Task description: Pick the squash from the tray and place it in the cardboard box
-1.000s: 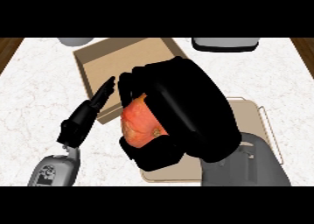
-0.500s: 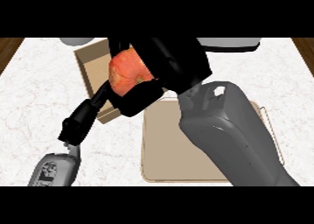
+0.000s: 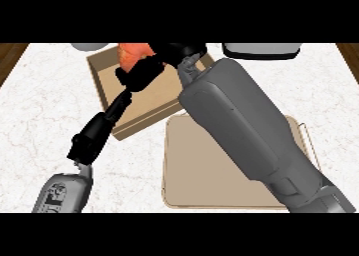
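Note:
The orange squash (image 3: 132, 54) is held at the far end of the open cardboard box (image 3: 108, 85), above its back part. My right hand (image 3: 171, 54) is shut on the squash, its dark fingers curled round it and hiding the lower part. The right forearm (image 3: 241, 130) stretches across from the lower right and over the beige tray (image 3: 211, 175), which holds nothing visible. My left hand (image 3: 93, 135) rests open at the lower left, fingers straight and pointing up toward the box's near wall.
A white and grey object (image 3: 259, 50) stands at the far right of the marble counter (image 3: 34, 120), a grey one (image 3: 90, 46) at the far left behind the box. Wooden floor shows past both counter sides.
My right hand has carried the squash up and left, from above the tray to over the cardboard box. The left hand has stayed where it was.

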`<state>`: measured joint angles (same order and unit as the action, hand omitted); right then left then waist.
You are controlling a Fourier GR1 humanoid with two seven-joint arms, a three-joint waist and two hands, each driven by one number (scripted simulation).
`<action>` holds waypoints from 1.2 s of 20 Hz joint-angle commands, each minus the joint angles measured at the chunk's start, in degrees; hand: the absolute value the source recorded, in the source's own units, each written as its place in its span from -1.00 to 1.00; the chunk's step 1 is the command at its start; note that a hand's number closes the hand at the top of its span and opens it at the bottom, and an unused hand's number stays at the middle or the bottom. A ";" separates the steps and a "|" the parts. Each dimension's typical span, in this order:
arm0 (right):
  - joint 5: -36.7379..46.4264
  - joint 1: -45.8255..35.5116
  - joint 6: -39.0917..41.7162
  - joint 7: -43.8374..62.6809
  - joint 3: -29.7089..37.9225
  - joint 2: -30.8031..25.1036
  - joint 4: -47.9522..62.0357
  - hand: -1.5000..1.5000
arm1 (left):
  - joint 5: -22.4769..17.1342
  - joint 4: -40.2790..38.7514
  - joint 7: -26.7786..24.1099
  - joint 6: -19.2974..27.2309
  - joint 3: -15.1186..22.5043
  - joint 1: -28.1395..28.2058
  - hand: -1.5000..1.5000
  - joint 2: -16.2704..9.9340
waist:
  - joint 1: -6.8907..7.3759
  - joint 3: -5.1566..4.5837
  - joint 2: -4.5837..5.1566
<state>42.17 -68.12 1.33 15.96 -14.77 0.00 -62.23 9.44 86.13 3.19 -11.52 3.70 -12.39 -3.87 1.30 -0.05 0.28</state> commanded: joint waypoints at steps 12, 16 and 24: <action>-10.84 -4.09 -12.10 -8.11 -3.00 0.00 30.76 -1.00 | 1.34 0.01 2.62 0.78 1.74 -3.68 0.00 2.15 | 2.38 0.00 0.75; -16.54 -3.33 -13.22 -10.47 -4.95 0.00 35.54 -1.00 | 1.32 0.02 0.30 -0.58 2.85 -2.17 0.00 1.84 | 4.12 -0.03 1.11; -28.43 -1.88 -20.54 -23.29 5.57 0.00 34.54 -1.00 | 0.94 -0.04 1.98 -0.27 2.21 -3.33 0.00 2.25 | 3.53 0.13 1.30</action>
<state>19.52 -70.92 -14.70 -2.35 -14.27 -0.01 -26.75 9.95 86.09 4.83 -12.20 5.52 -15.47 -2.07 4.77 0.00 1.37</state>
